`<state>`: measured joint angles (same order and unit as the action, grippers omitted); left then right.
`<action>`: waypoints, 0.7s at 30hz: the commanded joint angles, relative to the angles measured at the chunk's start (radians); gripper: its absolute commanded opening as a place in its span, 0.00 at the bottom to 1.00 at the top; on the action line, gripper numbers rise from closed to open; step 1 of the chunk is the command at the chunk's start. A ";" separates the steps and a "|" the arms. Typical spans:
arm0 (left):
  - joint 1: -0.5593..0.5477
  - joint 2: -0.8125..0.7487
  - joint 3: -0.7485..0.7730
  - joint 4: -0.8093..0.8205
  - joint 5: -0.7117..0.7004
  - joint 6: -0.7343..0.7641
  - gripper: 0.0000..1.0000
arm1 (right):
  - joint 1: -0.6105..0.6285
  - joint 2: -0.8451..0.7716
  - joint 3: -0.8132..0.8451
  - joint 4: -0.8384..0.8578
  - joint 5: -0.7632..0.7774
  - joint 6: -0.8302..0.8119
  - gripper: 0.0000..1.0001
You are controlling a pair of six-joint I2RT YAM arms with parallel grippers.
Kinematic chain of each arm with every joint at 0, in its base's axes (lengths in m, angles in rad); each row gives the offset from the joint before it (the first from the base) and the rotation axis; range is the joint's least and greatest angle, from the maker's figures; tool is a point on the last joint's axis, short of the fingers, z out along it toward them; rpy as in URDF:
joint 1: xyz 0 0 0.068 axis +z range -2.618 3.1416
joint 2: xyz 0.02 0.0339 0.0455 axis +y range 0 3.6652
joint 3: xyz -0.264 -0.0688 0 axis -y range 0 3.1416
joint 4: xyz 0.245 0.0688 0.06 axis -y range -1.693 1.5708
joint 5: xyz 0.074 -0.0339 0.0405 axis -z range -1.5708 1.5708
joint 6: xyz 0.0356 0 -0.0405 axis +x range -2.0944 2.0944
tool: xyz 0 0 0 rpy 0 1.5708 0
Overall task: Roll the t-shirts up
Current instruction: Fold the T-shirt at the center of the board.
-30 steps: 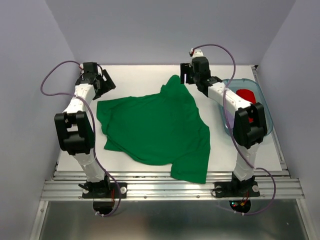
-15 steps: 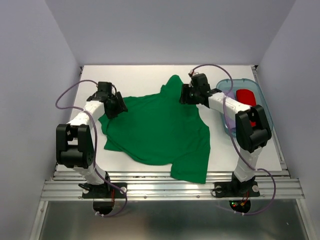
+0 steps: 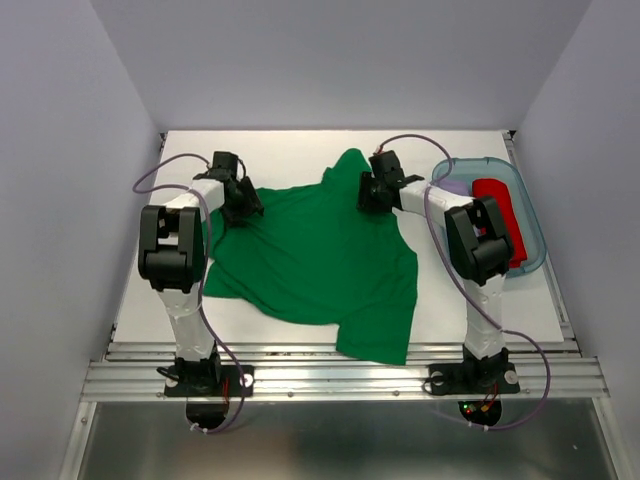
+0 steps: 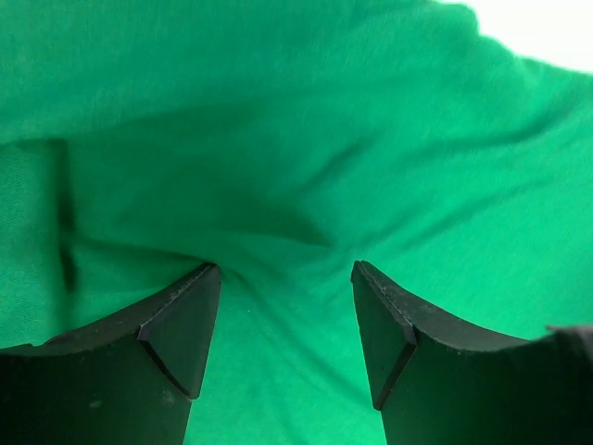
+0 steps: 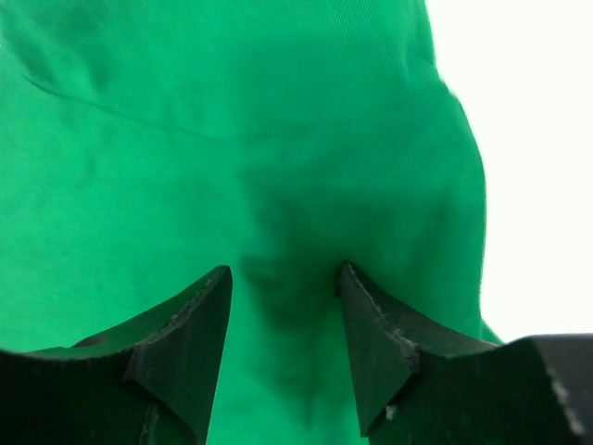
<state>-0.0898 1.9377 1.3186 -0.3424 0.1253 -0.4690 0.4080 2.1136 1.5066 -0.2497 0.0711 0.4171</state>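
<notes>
One green t-shirt [image 3: 320, 250], one red t-shirt [image 3: 500, 215] and one lilac t-shirt [image 3: 455, 186].

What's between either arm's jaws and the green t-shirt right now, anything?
Nothing visible. The bright emerald green cloth t-shirt lies spread on the white table; left jaws and right jaws both sit directly on it, parted, green fabric bunching between them.

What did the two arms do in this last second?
Both arms swung inward and down: the left gripper onto the far left edge of the green t-shirt, the right gripper onto its far right part. Their fingers stand apart, straddling puckered cloth; nothing is lifted. The shirt's near hem shifted slightly left. The red shirt stayed in the blue bin.
</notes>
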 commanded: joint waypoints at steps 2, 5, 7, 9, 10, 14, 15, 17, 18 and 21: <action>0.001 0.196 0.281 -0.073 -0.053 0.041 0.70 | 0.006 0.106 0.150 -0.074 0.120 0.020 0.58; -0.002 0.288 0.509 -0.128 -0.056 0.067 0.70 | -0.003 0.167 0.237 -0.100 0.142 0.014 0.61; -0.007 0.372 0.629 -0.196 -0.064 0.081 0.71 | -0.012 0.210 0.349 -0.152 0.125 0.011 0.63; -0.014 0.412 0.786 -0.265 -0.078 0.105 0.72 | -0.012 0.215 0.409 -0.172 0.116 -0.006 0.65; -0.022 0.409 0.841 -0.280 -0.082 0.115 0.74 | -0.012 0.195 0.435 -0.171 0.089 -0.026 0.68; -0.028 0.241 0.806 -0.281 -0.096 0.147 0.78 | -0.012 0.113 0.434 -0.171 0.006 -0.066 0.72; -0.027 0.198 0.773 -0.274 -0.107 0.151 0.78 | -0.012 0.089 0.420 -0.169 -0.011 -0.067 0.73; -0.022 0.103 0.638 -0.256 -0.151 0.158 0.78 | -0.012 0.037 0.350 -0.152 -0.042 -0.067 0.75; 0.025 -0.078 0.478 -0.239 -0.183 0.147 0.74 | -0.012 -0.078 0.254 -0.119 -0.063 -0.052 0.76; 0.080 -0.249 0.219 -0.225 -0.170 0.121 0.69 | 0.009 -0.156 0.161 -0.091 -0.105 -0.034 0.77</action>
<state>-0.0929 1.9224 1.7306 -0.5549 0.0071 -0.3420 0.4015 2.1120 1.7325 -0.3996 0.0349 0.3740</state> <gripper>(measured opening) 0.705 0.767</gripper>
